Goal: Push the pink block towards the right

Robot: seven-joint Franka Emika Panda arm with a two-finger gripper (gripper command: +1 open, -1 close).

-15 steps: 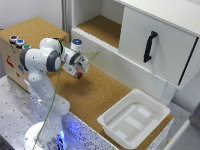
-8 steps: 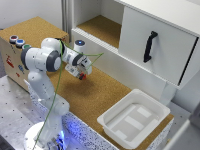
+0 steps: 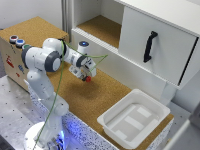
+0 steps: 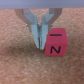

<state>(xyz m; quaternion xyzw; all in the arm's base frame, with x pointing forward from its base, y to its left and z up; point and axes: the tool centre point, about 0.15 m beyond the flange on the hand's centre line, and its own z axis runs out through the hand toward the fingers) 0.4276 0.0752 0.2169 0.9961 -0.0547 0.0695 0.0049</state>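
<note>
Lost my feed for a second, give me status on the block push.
Gripper low over the cork, jaws shut, empty. Pink block right beside the fingertips, apparently touching. Nothing visible blocking it.

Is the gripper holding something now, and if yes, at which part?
Nothing is held. The gripper is shut and empty, with the pink block beside its fingers, not between them.

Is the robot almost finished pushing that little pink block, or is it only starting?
Done: the gripper has got down to the cork surface, its fingers pressed together right beside the pink block. In hand: the wrist view shows the fingers against, or nearly against, the block's side, so the push looks under way. Left: how far the block must go; the exterior view shows it near the cabinet, short of the white tray.
</note>
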